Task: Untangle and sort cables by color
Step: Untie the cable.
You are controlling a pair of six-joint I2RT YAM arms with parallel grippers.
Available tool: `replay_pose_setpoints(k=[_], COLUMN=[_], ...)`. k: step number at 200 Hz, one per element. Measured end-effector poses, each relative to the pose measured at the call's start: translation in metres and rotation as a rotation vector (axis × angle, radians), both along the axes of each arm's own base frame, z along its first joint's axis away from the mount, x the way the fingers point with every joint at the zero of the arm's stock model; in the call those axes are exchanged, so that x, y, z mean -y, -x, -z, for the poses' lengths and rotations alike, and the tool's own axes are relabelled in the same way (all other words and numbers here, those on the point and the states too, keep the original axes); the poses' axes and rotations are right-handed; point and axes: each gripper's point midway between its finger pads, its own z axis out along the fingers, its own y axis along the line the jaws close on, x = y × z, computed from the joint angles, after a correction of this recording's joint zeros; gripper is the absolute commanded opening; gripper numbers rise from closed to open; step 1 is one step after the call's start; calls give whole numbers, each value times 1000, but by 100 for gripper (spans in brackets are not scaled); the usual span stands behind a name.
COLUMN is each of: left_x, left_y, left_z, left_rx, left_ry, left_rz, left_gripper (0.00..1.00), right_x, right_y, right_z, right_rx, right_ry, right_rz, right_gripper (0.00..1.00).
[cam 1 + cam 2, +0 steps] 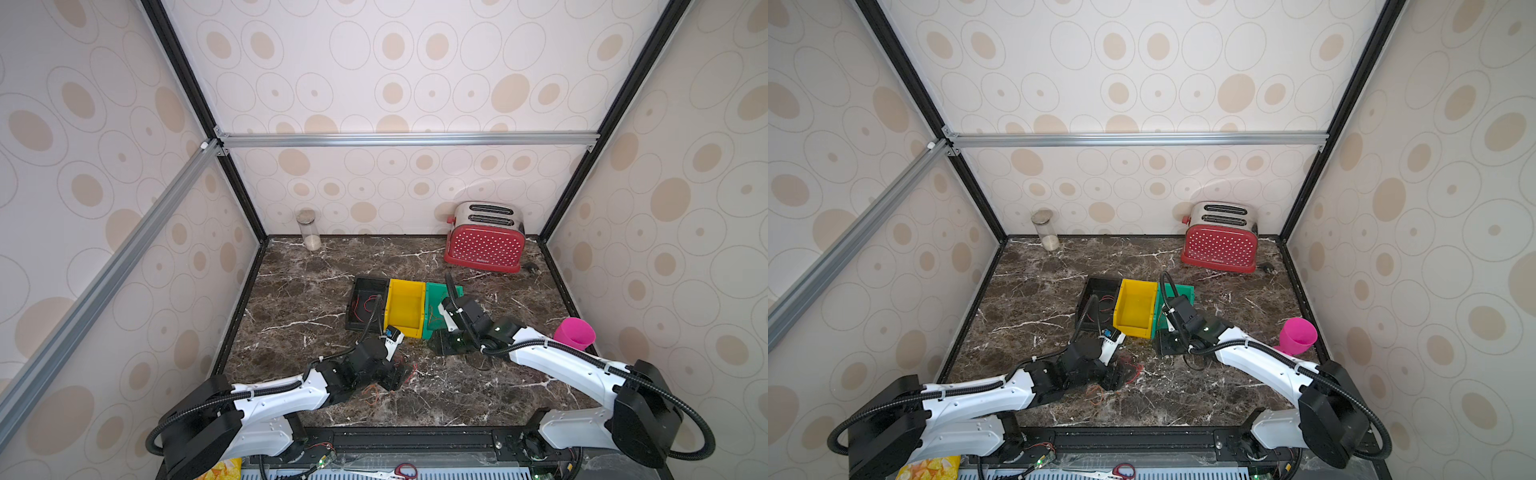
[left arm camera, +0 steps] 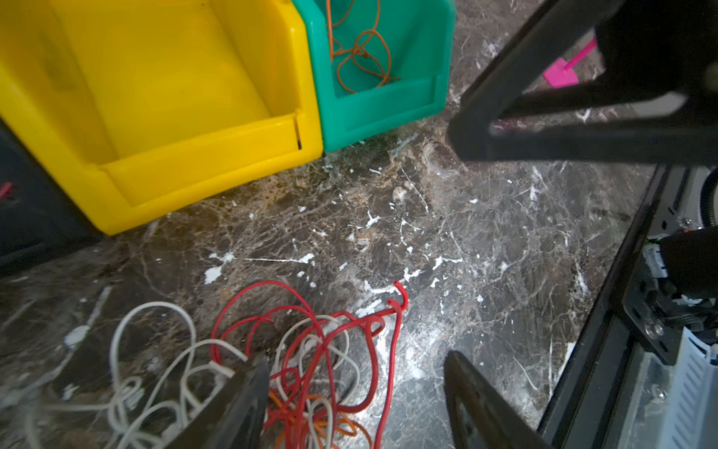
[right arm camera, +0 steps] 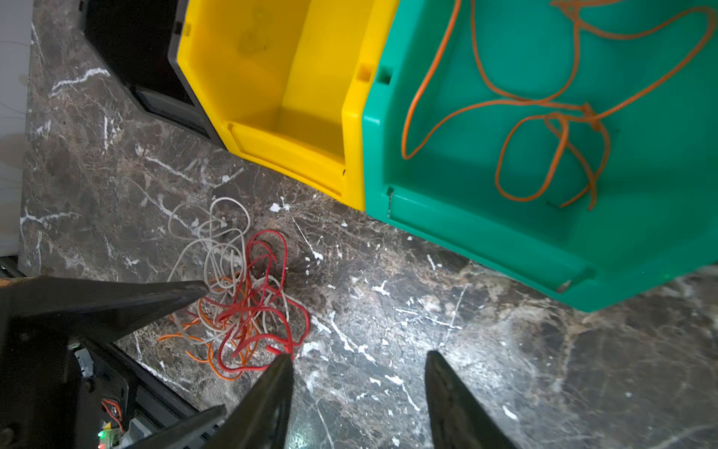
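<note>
Cables [image 2: 307, 350] in red, white and orange lie in one loose tangle on the tabletop [image 2: 447, 241], near its front edge and a little toward its left edge, in front of the yellow bin [image 2: 202, 182] and apart from it; left gripper [image 2: 355, 359] hangs over the tangle with jaws wide apart and nothing gripped, one finger [image 2: 237, 408] lying across the white strands in the wrist view, its mate over bare marble beside the red loops; right gripper [image 3: 359, 355] hangs over bare tabletop just in front of the green bin [image 3: 485, 248], jaws parted with nothing between them, one fingertip [image 3: 276, 385] at the end of a red strand, and whether it touches I cannot tell; three bins stand side by side in the middle of the tabletop, walls touching: black bin [image 1: 370, 282] nearest the left edge, then yellow, then green nearest the right edge; an orange cable [image 3: 544, 112] lies looped inside the green bin; red strands [image 1: 365, 303] lie inside the black bin
</note>
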Motion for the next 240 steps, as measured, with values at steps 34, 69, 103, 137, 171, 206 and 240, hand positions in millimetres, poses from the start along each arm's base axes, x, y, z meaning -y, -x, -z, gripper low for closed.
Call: replay_pose_setpoints(k=[34,69,103,137,171,206,240], left_x=[-18,-26,-26,-29,-35,-34,-34], left_y=[-10,-9,-5,-3,0,-1,-2], left_z=[-4,7,16,30,52,59,60], left_rx=[-11,-41,-65,-84,-127,-139,-144], left_ry=[5,-7,-17,-36,-84,-88,-78], left_rz=[-87,-108,-100,-104,-114,-127,-143], left_gripper=[71,70,67,63,57,47,39], right_x=[-25,-39,-42,-48,-57,-61,-63], right_y=[12,26,31,38,49,55,54], right_z=[12,25,33,32,35,51,66], right_rx=[-39,-82,-109,-114,-129,-164,-185], right_ry=[-39,-61,-59,-67,-70,-44,-26], right_rz=[-24,-31,-22,-38,-68,-74,-65], right_gripper=[41,33,27,25,29,31,29])
